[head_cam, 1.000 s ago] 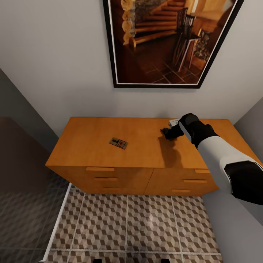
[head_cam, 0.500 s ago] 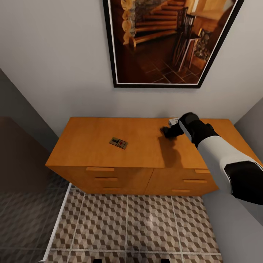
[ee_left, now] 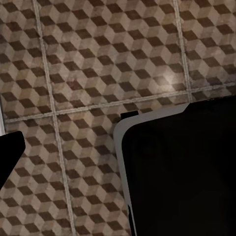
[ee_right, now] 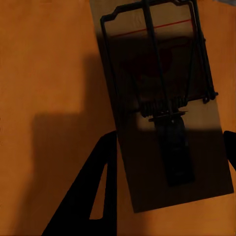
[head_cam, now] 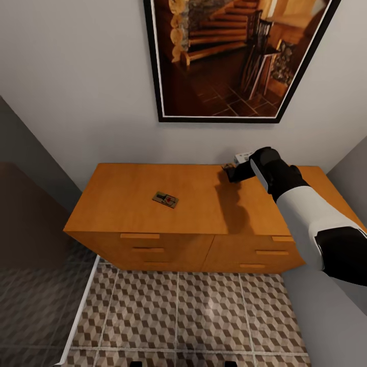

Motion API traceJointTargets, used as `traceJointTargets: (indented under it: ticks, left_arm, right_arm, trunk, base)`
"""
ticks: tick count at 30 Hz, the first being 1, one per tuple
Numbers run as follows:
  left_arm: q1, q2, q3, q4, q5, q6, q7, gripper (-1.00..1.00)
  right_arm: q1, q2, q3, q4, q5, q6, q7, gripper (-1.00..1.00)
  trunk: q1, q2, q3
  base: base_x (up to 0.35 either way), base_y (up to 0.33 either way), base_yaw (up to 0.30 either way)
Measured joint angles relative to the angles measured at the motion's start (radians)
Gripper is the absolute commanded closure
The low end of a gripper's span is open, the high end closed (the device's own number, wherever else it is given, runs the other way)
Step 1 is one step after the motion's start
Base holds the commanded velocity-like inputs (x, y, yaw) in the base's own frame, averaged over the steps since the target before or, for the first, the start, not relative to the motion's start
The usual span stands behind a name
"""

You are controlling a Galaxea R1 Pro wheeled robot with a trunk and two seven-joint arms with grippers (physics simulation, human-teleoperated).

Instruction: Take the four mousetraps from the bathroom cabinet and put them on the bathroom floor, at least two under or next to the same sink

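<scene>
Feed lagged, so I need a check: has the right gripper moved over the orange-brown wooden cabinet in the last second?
Yes. The right gripper has risen from the top of the orange-brown wooden cabinet, lifting a small flat wooden mousetrap.

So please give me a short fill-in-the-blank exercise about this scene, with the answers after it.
1. One mousetrap lies flat on top of the ___.
2. The right tool reaches over the cabinet near the ___.
3. A second trap lies between the two ___ of that tool.

Missing words: cabinet; wall; fingers
</scene>
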Motion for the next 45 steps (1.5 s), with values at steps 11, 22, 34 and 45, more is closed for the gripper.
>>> traceJointTargets:
  ticks: [11,22,34,45]
  left_arm:
    - [0.000,0.000,0.000,0.000,0.000,0.000,0.000,-1.00]
    - [0.000,0.000,0.000,0.000,0.000,0.000,0.000,-1.00]
    - [0.000,0.000,0.000,0.000,0.000,0.000,0.000,-1.00]
    - [0.000,0.001,0.000,0.000,0.000,0.000,0.000,-1.00]
  right_arm:
    - [0.001,-0.001,0.001,-0.005,-0.001,-0.003,0.003,1.00]
    - [0.001,0.000,0.003,-0.005,-0.001,-0.004,0.003,1.00]
    - [0.000,-0.001,0.004,-0.005,-0.001,-0.004,0.003,1.00]
    - [0.001,-0.002,0.006,-0.004,-0.001,-0.006,0.003,1.00]
  trunk:
    - [0.000,0.000,0.000]
    - [0.000,0.000,0.000]
    - [0.001,0.000,0.000]
    - [0.001,0.000,0.000]
  base:
    - [0.000,0.000,0.000]
    - [-0.022,0.000,0.000]
    - [-0.302,0.000,0.000]
    - [-0.332,0.000,0.000]
